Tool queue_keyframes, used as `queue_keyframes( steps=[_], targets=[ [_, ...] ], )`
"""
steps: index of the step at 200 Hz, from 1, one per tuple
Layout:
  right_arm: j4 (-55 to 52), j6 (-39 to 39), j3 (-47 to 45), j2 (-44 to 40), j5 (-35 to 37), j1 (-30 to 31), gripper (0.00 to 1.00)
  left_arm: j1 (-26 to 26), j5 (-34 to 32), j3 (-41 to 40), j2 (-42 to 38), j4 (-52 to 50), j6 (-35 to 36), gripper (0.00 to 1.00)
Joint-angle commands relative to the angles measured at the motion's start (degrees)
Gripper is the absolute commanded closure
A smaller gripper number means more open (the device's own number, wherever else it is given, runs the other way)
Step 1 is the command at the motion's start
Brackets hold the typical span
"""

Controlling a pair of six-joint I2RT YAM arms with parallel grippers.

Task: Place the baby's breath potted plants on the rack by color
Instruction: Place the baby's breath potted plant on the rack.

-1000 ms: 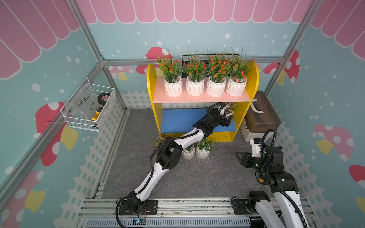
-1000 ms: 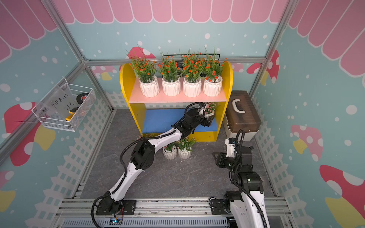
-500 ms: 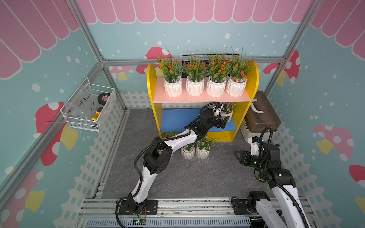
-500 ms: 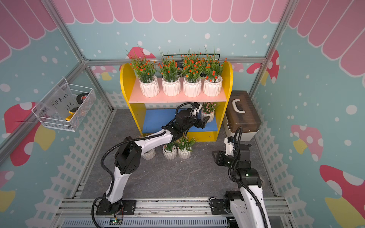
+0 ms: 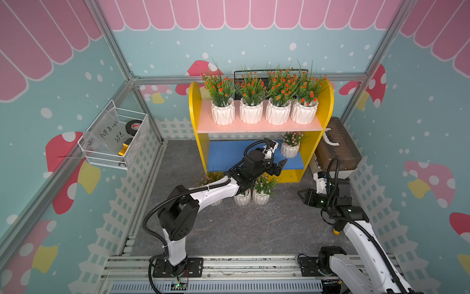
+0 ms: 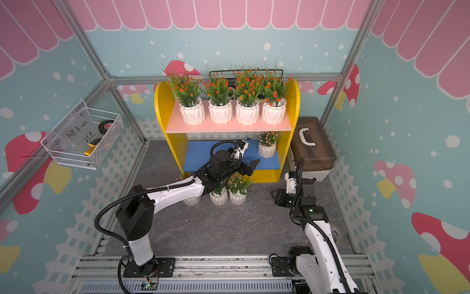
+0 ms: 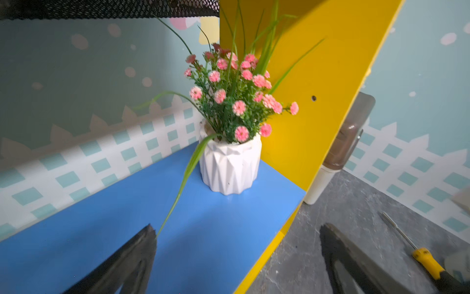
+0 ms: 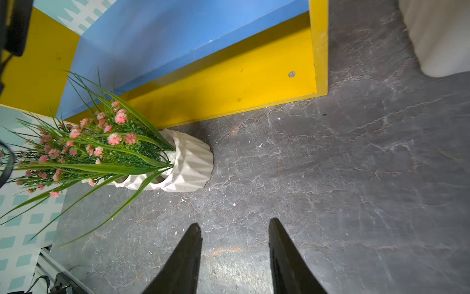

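Note:
The rack [image 5: 195, 107] has several orange-red baby's breath potted plants [image 5: 251, 112] in a row on its pink upper board [image 5: 254, 127]. One pink plant [image 5: 290, 149] [image 7: 230, 170] stands at the right end of the blue lower board [image 5: 229, 155]. My left gripper [image 5: 278, 166] [image 7: 236, 226] hangs open and empty over that board's front edge, a short way from this pot. More pink plants [image 5: 260, 197] [image 8: 190, 163] stand on the floor in front of the rack, one mostly hidden under my left arm. Right of them, my right gripper [image 5: 302, 197] [image 8: 235, 222] is open and empty above the floor.
A brown box with a white handle [image 5: 335, 150] sits against the rack's right side. A white wire basket [image 5: 114, 142] hangs on the left wall. A black wire basket [image 5: 237, 76] shows behind the rack. A yellow-handled screwdriver [image 7: 427, 259] lies on the floor near the right arm.
My left gripper has drawn back from the pink plant on the blue board toward the front edge, and the plant stays there. The left elbow has swung back. The right arm shifted slightly.

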Motion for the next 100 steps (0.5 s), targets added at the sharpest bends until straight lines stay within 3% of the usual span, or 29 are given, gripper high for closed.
queue_keyframes(
  steps=[1,100],
  targets=[
    [5.48,0.60,-0.80,2.76,1.50,2.64,0.59,-1.10,-3.20,-4.94,-4.61,3.39,0.02,0.02],
    [13.98,1.89,1.97,16.59,7.28,13.53,0.65,-5.11,-13.23,-25.59,-20.77,0.36,-0.51,0.03]
  ],
)
